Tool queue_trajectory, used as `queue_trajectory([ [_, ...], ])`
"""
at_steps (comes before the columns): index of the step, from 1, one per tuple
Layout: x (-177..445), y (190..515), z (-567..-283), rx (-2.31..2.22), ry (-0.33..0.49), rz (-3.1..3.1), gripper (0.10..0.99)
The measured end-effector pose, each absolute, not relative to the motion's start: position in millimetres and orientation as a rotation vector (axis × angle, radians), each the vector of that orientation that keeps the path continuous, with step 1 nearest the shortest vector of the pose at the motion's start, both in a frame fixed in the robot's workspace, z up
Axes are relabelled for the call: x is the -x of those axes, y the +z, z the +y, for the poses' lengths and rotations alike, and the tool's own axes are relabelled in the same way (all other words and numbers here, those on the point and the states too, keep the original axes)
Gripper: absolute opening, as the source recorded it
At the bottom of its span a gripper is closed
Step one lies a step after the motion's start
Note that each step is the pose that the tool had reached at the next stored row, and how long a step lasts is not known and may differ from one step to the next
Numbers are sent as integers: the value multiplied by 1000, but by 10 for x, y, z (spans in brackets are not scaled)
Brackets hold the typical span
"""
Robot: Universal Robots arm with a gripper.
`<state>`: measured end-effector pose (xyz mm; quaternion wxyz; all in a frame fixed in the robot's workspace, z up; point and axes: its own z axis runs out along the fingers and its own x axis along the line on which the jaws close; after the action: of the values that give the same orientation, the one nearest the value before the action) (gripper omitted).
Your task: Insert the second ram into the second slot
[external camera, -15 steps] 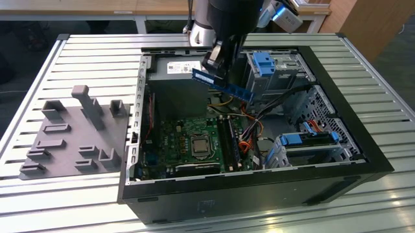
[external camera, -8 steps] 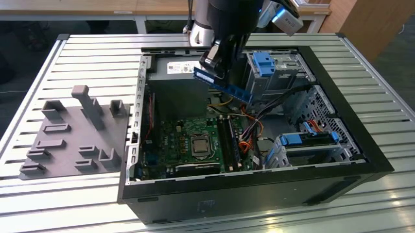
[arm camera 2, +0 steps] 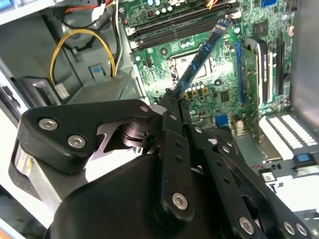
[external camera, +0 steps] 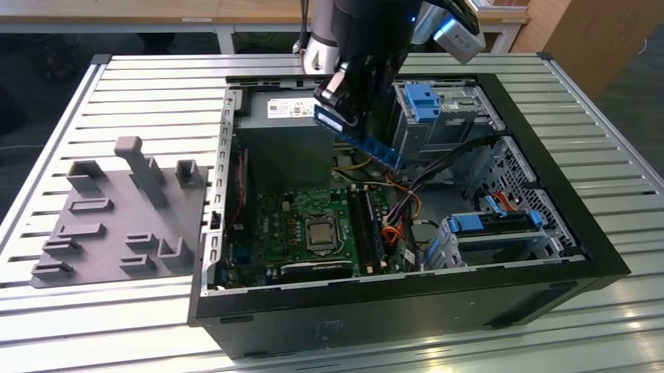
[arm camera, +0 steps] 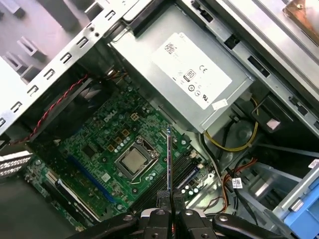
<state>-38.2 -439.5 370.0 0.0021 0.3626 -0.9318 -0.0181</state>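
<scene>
**Exterior view.**
- Case (external camera: pixel 363 315): black, open side up, on slatted table (external camera: pixel 581 109).
- Fixture (external camera: pixel 114 210): grey, on the table, at the exterior view's left of the case.
- Gripper (external camera: pixel 347 115): comes down from above and is closed on the ram (external camera: pixel 365 141).
- Ram: blue stick, held tilted in the air over the case interior. It hangs above the motherboard (external camera: pixel 295 225), clear of it.
- Slots (external camera: pixel 365 225): long and dark, along the board's side toward the exterior view's right.
- Power supply (external camera: pixel 278 116): grey, at the far end of the case.

**Second wrist view.**
- Gripper (arm camera 2: pixel 174 99): black fingers (arm camera 2: pixel 172 144) pinched together on the ram (arm camera 2: pixel 202 55) near its middle.
- Ram: reaches away from the jaws over the motherboard (arm camera 2: pixel 154 64), one end toward the slots (arm camera 2: pixel 182 26).
- Yellow cable (arm camera 2: pixel 82 36): looped beside the board.

**First wrist view.**
- Gripper (arm camera: pixel 169 200): tips closed on the ram (arm camera: pixel 169 159).
- Ram: seen edge-on as a thin line.
- Beneath it lie the motherboard (arm camera: pixel 97 144), CPU socket (arm camera: pixel 133 162) and slots (arm camera: pixel 192 172).
- Power supply (arm camera: pixel 192 79): sits beyond the board.
</scene>
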Motion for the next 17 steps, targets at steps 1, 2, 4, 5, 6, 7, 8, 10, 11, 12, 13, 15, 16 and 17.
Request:
queue_trajectory([
  [1, 382, 3700, -4395, -1118, -57, -2931, 137],
  [2, 382, 3700, -4395, -1098, -56, -2939, 137],
  [4, 382, 3700, -4395, -1059, -56, -2953, 137],
  [5, 382, 3699, -4395, -1041, -55, -2960, 137],
  [6, 382, 3699, -4395, -1021, -55, -2967, 137],
  [7, 382, 3699, -4395, -1002, -54, -2974, 137],
  [8, 382, 3699, -4395, -981, -54, -2981, 137],
  [10, 382, 3698, -4395, -937, -53, -2995, 137],
  [11, 383, 3698, -4395, -916, -52, -3002, 137],
  [12, 382, 3698, -4395, -894, -52, -3009, 137],
  [13, 382, 3697, -4395, -871, -52, -3016, 137],
  [15, 382, 3697, -4395, -829, -51, -3028, 137],
  [16, 382, 3697, -4395, -808, -51, -3034, 137],
  [17, 382, 3697, -4395, -787, -51, -3039, 137],
])
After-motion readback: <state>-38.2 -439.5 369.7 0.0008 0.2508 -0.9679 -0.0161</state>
